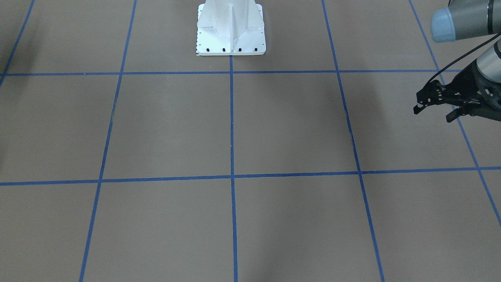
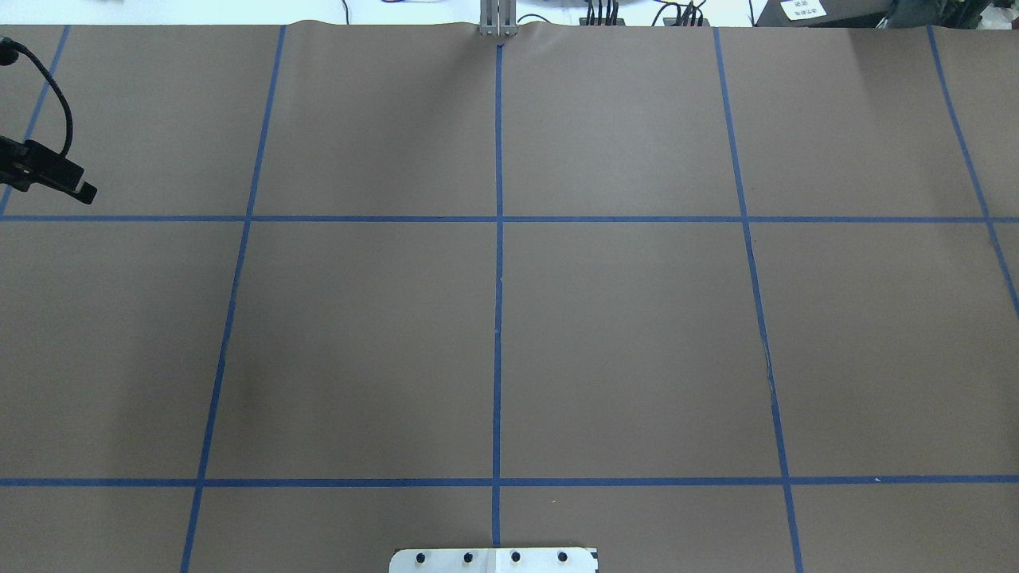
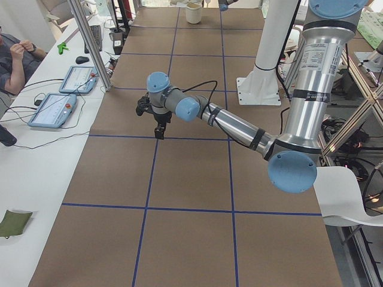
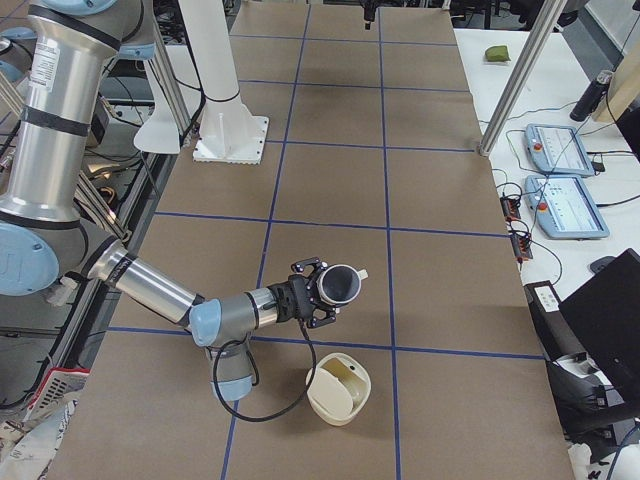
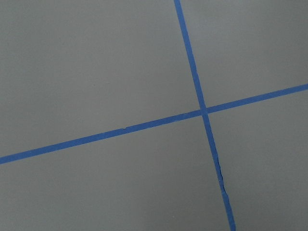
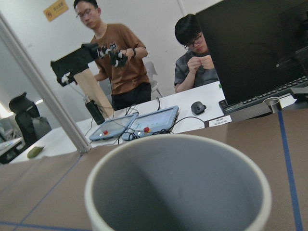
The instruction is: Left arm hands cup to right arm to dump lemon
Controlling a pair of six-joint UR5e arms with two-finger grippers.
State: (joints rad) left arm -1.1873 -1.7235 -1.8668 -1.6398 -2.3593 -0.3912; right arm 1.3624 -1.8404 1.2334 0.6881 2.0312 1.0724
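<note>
White cup (image 4: 340, 285) hangs tipped before the right fingers (image 4: 305, 270); they hold it. Left fingers (image 1: 428, 98) gape empty. If let go, it drops toward the cream bowl (image 4: 330, 405) at six o'clock.

Table (image 2: 358, 334) is covered in brown paper with a blue tape grid (image 2: 498, 318). White side desk (image 4: 570, 100) runs down the right of the exterior right frame, with two teach pendants (image 4: 553, 148) on it and an aluminium post (image 4: 520, 80) at its edge. Right wrist view: black monitor (image 6: 255, 48) upper right, white wall (image 6: 154, 19), yellow sign (image 6: 56, 9) upper left. Standing person (image 6: 118, 62) and seated person (image 6: 195, 57) are behind the desk.
</note>
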